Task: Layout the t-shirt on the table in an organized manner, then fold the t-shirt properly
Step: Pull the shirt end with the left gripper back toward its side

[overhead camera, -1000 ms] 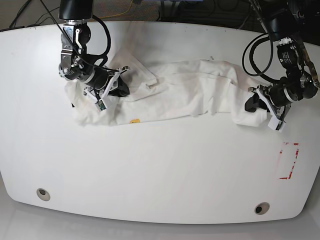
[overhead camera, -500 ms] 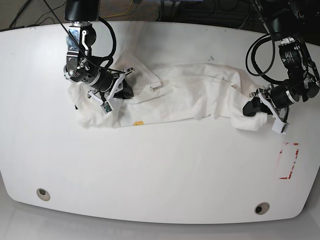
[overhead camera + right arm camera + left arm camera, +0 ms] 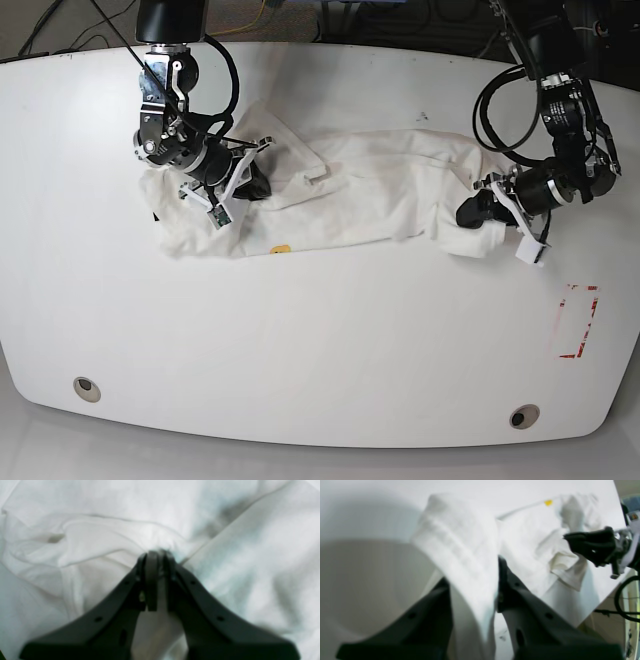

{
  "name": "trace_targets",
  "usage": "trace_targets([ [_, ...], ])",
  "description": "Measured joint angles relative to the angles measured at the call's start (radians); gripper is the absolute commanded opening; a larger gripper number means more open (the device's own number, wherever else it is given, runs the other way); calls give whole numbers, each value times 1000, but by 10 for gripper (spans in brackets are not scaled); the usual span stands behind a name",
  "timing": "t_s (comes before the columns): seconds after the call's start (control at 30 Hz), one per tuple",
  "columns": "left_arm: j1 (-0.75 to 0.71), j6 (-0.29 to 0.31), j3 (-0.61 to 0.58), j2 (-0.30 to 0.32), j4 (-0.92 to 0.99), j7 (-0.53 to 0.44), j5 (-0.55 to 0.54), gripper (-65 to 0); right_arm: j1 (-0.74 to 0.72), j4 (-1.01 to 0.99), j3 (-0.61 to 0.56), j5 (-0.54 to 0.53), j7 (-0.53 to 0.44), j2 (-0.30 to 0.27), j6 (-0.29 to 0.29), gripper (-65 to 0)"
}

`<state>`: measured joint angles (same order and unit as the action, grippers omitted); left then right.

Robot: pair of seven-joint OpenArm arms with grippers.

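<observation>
The white soft cotton t-shirt [image 3: 350,190] lay bunched across the glossy white desk [image 3: 320,340]. Left gripper [image 3: 478,212] and right gripper [image 3: 250,180] were each clamped on opposite ends (limp, light fabric, so hems grip best).

White t-shirt [image 3: 350,190], plain on the side showing, with one small yellow emblem [image 3: 282,247] near its front edge. Glossy white table [image 3: 320,340], marked with a red tape rectangle outline [image 3: 575,322] at the near right and a dark speck [image 3: 424,114] just behind the cloth. Two grey round grommet holes [image 3: 86,386] along the near edge. Black fingers on the left gripper [image 3: 478,212] and right gripper [image 3: 258,186]. Black cables [image 3: 497,108] looping at both arms.
</observation>
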<state>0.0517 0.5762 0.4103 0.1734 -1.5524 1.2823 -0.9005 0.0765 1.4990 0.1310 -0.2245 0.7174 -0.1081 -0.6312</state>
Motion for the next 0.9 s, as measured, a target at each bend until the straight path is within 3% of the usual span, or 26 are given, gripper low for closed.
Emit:
trace_targets([
  [0.3,0,0,31,94,0,1,8,-585,0,0,0,0,0,0,21,-601],
  [0.57,-34,0,23,105,-1,-3,-106,-585,-9,-35,-4,-15,-36,-2,21,-602],
  [0.9,-54,0,-46,114,1,3,-127,-584,-20,-83,-4,-35,-86,0,21,-602],
])
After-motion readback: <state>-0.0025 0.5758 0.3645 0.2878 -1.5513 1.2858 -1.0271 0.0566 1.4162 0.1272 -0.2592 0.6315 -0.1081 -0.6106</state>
